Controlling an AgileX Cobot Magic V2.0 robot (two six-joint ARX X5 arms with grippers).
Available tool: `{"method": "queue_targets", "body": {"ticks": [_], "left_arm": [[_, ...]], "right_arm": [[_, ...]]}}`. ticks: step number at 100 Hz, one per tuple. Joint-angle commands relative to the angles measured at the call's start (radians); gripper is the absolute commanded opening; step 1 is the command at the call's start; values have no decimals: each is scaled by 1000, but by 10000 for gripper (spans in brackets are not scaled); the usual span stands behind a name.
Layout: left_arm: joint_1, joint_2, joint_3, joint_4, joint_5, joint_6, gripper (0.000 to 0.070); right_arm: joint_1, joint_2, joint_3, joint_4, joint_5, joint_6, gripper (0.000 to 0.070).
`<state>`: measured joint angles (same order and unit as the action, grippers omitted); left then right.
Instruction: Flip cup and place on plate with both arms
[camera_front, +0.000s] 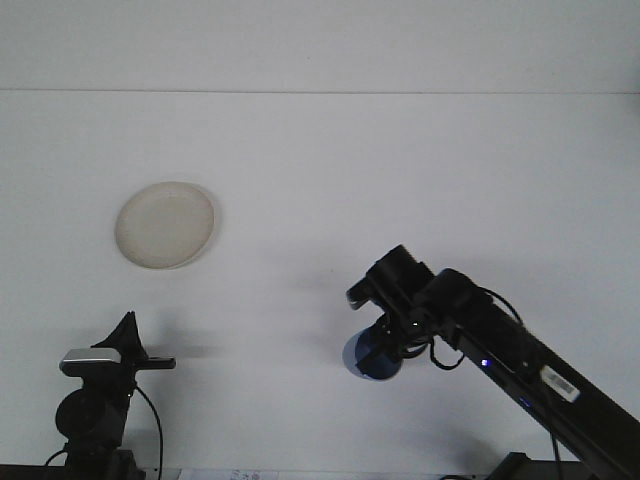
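Note:
A cream round plate (165, 224) lies on the white table at the left. A blue cup (371, 356) is at the centre right, low over the table, with my right gripper (392, 340) shut on it and the arm stretching down to the lower right corner. My left gripper (128, 335) is at the lower left, well below the plate; its fingers look black and close together, with nothing held.
The white table (320, 180) ends at a far edge line near the top of the view. A cable loops by the left arm's base at the bottom left.

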<state>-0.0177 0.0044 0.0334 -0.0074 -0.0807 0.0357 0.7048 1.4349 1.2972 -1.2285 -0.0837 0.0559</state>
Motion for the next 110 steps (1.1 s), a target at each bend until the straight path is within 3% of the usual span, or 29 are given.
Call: {"method": "queue_targets", "body": {"ticks": [1,17,49,55,66,70,93,110], "left_arm": [[-1,-2,-19,11,-5,1,15],[-1,-2,-19,11,-5,1,15],[-1,-2,-19,11,-5,1,15],[-1,-2,-19,11,-5,1,15],[-1,-2,-19,11,-5,1,15],[-1,-2,-19,11,-5,1,15],[-1,-2,-19,11,-5,1,15],[-1,-2,-19,11,-5,1,15]], "right_arm": [[30,55,39,-24,33,-18,0],[89,156,88,-77,82,-47,0],[114,219,94,-67,81,-56,7],[114,219,94,-62,79,-56,64],[114,217,94,-64,55,-56,350],[113,215,94,-65,54,-56,402],[109,159,124,-48,58,-97,415],[79,-14,128,25,58,-98,415]]}}
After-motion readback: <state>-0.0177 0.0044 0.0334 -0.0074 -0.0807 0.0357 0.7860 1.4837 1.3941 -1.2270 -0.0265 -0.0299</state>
